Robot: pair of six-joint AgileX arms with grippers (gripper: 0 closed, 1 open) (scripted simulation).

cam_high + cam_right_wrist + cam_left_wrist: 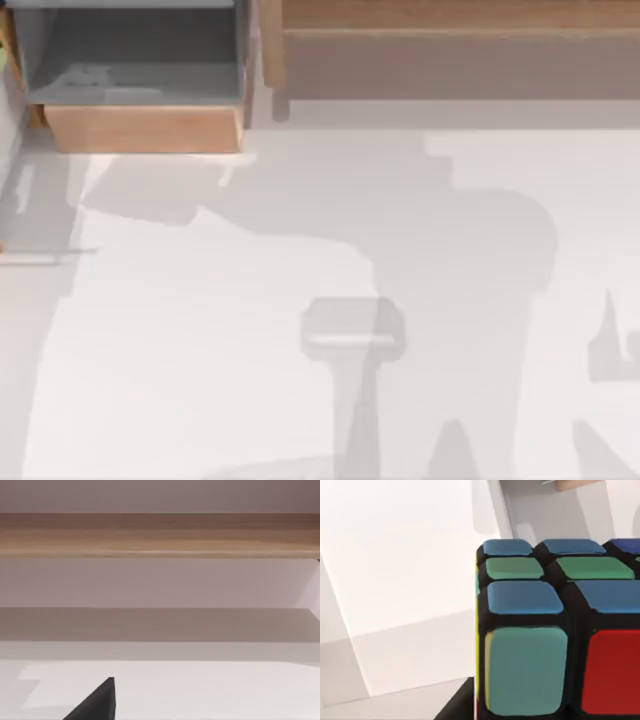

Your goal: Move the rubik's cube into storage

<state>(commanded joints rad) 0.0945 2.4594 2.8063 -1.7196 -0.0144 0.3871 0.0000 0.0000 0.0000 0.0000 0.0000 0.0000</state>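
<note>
The black-gridded rubik's cube [555, 630] with blue, green and red stickers looms right against the left tool's camera; the tool's grip cannot be told.

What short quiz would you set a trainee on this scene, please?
1. True or false: the drawer at the top view's left stands open.
2. Which sticker colour shows on the rubik's cube in the left wrist view? A red, B orange, C purple.
3. Fill in: the drawer's front panel looks made of ____.
Key: 1 true; 2 A; 3 wood.
</note>
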